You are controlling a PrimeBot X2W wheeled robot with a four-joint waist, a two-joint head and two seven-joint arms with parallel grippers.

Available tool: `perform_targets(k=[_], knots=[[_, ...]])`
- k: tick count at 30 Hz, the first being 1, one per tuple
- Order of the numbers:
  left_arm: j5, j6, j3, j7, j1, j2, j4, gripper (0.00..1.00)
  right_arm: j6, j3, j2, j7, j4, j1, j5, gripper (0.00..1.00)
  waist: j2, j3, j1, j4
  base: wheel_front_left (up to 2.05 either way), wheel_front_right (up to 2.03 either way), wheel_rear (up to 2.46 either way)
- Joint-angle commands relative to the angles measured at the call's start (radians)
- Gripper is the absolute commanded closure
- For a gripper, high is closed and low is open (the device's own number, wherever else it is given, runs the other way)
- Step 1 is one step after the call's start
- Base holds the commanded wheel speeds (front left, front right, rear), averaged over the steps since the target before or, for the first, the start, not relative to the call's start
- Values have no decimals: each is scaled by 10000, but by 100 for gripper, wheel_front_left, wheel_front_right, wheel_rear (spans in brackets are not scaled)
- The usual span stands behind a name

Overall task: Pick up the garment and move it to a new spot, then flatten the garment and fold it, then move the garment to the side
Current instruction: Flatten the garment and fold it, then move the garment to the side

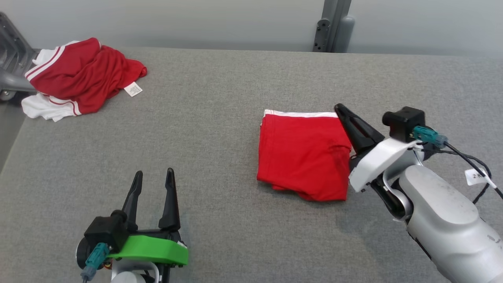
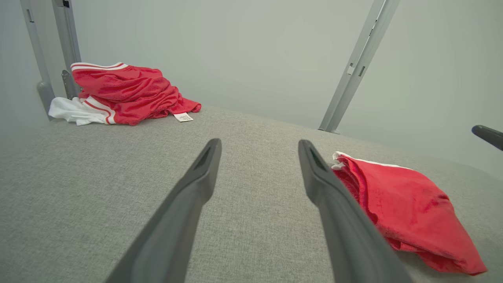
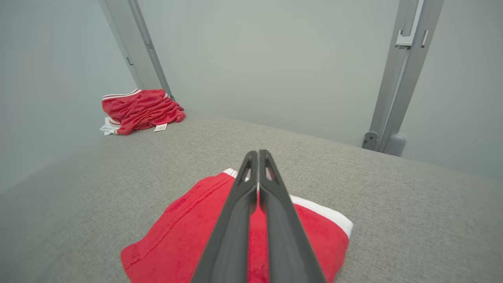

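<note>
The folded garment (image 1: 304, 155) lies centre-right on the tabletop (image 1: 220, 129), so the right gripper (image 1: 341, 111), fingers (image 1: 357, 129) closed and empty at its right edge, should probably slide it sideways low and evenly, the left gripper (image 1: 154, 173) standing open at lower left.

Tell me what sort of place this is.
Probably a robot test station for folding clothes: a grey fabric-covered table, a bare wall with a metal post, one folded red garment and a crumpled red heap.

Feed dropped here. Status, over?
Left gripper jaws open. Right gripper jaws shut, at corner of folded red fabric garment. Crumpled red-and-white clothes pile far left, clear.
</note>
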Motion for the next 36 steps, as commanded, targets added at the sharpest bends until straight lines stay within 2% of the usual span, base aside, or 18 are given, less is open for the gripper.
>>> perform_targets(k=[1,7,12,17,23,36], knots=[[91,6,88,8,-104,74,14,0,0,-637,96,-26,-284,498,-494,2,0,-262,0,-326,0,0,0],[237,48,325,8,69,77,67,0,0,-3563,880,-27,-1747,2378,-2593,0,0,-539,0,-800,0,0,0],[245,61,489,8,290,54,58,0,0,-4921,1582,-27,-2641,3632,-3670,0,0,-749,0,-1098,0,0,0],[276,106,627,8,605,33,8,0,0,-5969,2226,-28,-3334,4610,-4248,0,0,-922,0,-1308,0,0,0],[349,119,785,8,972,11,-110,0,0,-6299,2588,-28,-3725,5222,-4412,0,0,-984,0,-1415,0,0,0],[611,101,745,8,1012,-15,-48,0,0,-6215,2757,-28,-3593,5360,-4699,0,0,-1004,0,-1250,0,0,0]])
